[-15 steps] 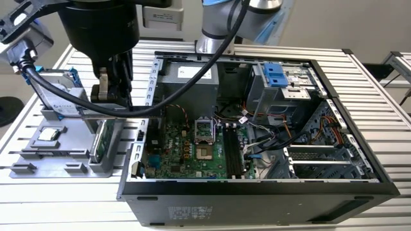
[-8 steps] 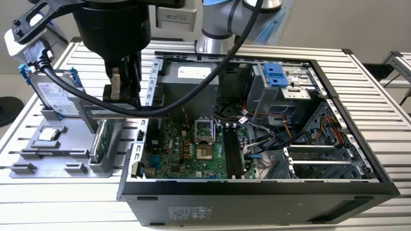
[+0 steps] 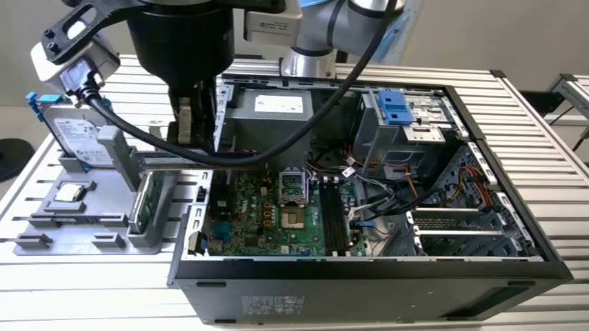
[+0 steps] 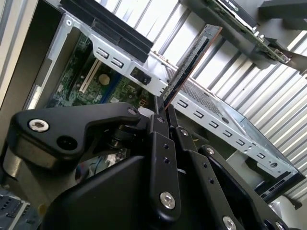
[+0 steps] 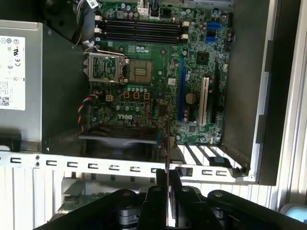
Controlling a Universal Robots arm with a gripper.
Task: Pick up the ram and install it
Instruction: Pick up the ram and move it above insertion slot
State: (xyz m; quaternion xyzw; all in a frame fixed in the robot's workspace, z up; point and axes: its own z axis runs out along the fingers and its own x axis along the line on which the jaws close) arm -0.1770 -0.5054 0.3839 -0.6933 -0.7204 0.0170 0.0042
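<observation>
The gripper [image 4: 160, 108] clamps the ram [image 4: 192, 60] between its jaws above the case rim [image 5: 96, 164]. Pickup is complete. The motherboard's memory slots [image 5: 139, 29] look empty, so the ram is not yet installed.

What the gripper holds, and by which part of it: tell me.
The ram, pinched across its flat faces by the gripper at its near edge; the rest juts free.

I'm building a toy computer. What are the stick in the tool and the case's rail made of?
The ram looks like thin circuit board: dark matte face, coppery edge. The case rail looks like bare sheet metal: pale grey, slightly shiny, with punched slots.
</observation>
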